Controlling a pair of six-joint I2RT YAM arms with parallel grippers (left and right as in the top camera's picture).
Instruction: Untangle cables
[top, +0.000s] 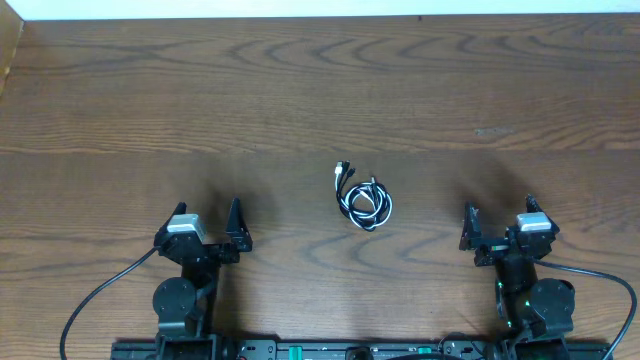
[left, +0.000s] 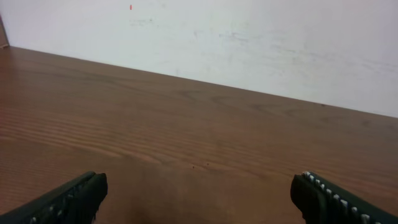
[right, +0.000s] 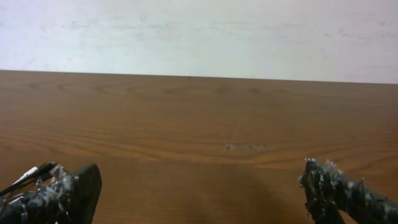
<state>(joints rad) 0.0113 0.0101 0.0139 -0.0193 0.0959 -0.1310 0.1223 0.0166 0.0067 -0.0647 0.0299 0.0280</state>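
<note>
Both the left gripper (top: 208, 228) and the right gripper (top: 500, 228) have their jaws wide apart and empty, well to each side of the cables (top: 362, 198), which lie coiled between them. Untangling seems not yet begun; the next move is to reach for one loose end.

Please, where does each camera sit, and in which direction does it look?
Overhead: above the table, looking straight down on the cables; both arms show at the near edge, with the left gripper and right gripper open.
Left wrist: low on the left arm, facing across the table to the pale wall; its two fingers show, spread wide.
Right wrist: the same from the right arm; its fingers show.
Shared: both wrist views show table and wall, no cables.
</note>
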